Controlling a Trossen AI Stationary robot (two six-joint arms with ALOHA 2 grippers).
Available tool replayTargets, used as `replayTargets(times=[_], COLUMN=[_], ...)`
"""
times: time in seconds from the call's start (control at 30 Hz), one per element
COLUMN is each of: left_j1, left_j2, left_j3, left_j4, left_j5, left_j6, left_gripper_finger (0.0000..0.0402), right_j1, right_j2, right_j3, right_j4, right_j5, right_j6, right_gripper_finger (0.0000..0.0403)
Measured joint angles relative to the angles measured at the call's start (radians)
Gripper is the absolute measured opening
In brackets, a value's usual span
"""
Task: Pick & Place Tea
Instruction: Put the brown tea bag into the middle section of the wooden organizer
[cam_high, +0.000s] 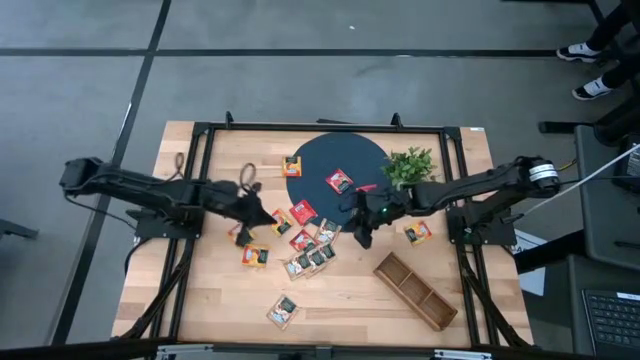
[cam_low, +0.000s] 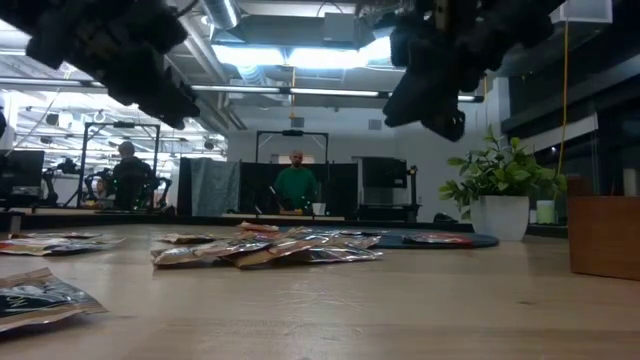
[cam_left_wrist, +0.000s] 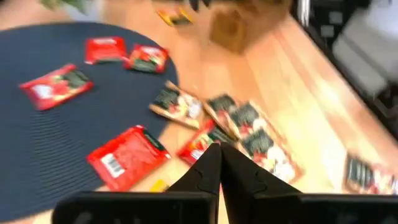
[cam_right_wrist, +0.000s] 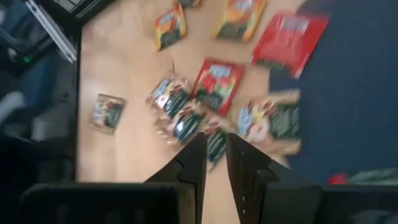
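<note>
Tea packets (cam_high: 310, 255) lie scattered mid-worktop beside the dark mat (cam_high: 335, 170); left gripper (cam_high: 262, 222), jaws pressed together and empty, should reopen over one packet; right gripper (cam_high: 363, 238), jaws seemingly slightly parted, hovers nearby.

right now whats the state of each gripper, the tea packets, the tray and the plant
left gripper: shut, empty, above the packets
right gripper: slightly open, empty, above the packet cluster
tea packets: lying flat, scattered on the table and the dark round mat, none held
wooden tray: flat on the table, compartments look empty
plant: upright in its white pot
</note>
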Motion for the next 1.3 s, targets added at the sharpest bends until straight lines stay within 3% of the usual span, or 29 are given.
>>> replayTargets(times=[0.13, 0.3, 0.7, 0.9, 1.17, 1.3], left_j1=[-0.067, -0.165, -0.338, -0.379, -0.404, -0.404], left_j2=[0.123, 0.235, 0.558, 0.704, 0.844, 0.882], left_j3=[0.059, 0.126, 0.264, 0.347, 0.464, 0.484], left_j4=[0.002, 0.003, 0.003, 0.016, 0.017, 0.017], left_j5=[-0.034, -0.151, -0.440, -0.490, -0.507, -0.486], left_j6=[0.065, 0.121, 0.206, 0.241, 0.251, 0.245], left_gripper_finger=[0.0003, 0.0005, 0.0005, 0.0003, 0.0003, 0.0002], right_j1=[0.004, 0.024, 0.075, 0.087, 0.084, 0.084], right_j2=[0.056, 0.109, 0.168, 0.233, 0.330, 0.362], right_j3=[0.000, 0.000, 0.004, 0.076, 0.176, 0.207], right_j4=[0.047, 0.133, 0.164, 0.159, 0.041, 0.046], right_j5=[-0.073, -0.155, -0.115, -0.136, -0.142, -0.129], right_j6=[0.145, 0.229, 0.276, 0.181, 0.148, 0.148], right_gripper_finger=[0.0065, 0.0065, 0.0065, 0.0077, 0.0157, 0.0174])
